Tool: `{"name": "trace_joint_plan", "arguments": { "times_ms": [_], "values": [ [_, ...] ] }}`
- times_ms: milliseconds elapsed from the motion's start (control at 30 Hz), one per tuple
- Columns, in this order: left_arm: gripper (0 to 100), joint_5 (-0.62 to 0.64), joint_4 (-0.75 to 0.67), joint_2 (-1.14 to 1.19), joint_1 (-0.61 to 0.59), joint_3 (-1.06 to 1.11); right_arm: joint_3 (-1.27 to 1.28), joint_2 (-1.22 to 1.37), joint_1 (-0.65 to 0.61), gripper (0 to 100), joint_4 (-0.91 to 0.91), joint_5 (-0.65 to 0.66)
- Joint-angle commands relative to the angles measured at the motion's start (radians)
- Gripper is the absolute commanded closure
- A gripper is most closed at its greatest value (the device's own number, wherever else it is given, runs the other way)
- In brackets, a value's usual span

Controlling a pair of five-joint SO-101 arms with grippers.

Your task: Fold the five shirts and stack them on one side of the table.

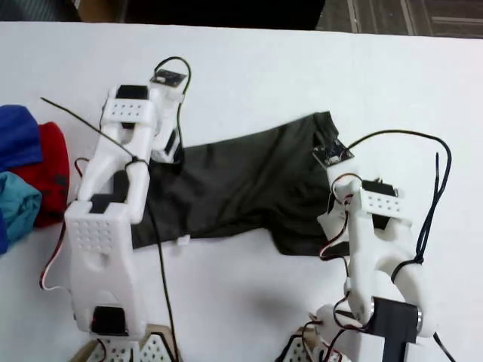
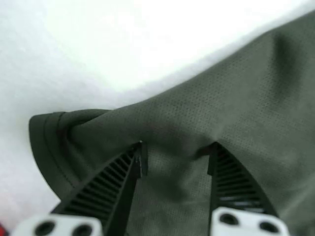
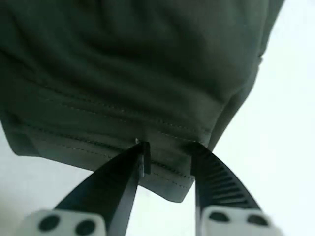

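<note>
Left gripper (image 1: 169, 147) sits on the dark shirt's (image 1: 249, 185) left end and right gripper (image 1: 330, 160) on its right end, mid-table (image 1: 264, 68). Folded shirts (image 1: 30, 173) lie at the left edge. Left wrist: jaws part-open, fingertips (image 2: 139, 158) pressing cloth. Right wrist: jaws part-open, straddling the hem (image 3: 167, 157).

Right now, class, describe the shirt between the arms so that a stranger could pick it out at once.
Start at the white table. In its middle, between the two arms, lies one shirt spread out. It is dark grey-green, unlike the blue, red and teal shirts bunched at the edge.
</note>
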Motion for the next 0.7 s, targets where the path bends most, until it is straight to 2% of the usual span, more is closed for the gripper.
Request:
{"name": "trace_joint_plan", "arguments": {
  "times_ms": [0,167,300,667],
  "values": [
    [77,0.012,-0.003,-0.075,-0.009,-0.002,-0.025,0.081,-0.001,84.7,-0.031,-0.009],
    [77,0.012,-0.003,-0.075,-0.009,-0.002,-0.106,0.202,-0.001,85.4,0.008,-0.005],
    [77,0.011,-0.005,-0.075,-0.009,-0.002,-0.118,0.193,-0.002,98.0,0.015,-0.008],
    [77,0.012,-0.009,-0.074,-0.009,-0.002,-0.112,-0.114,-0.002,97.8,0.12,-0.008]
  ]
}}
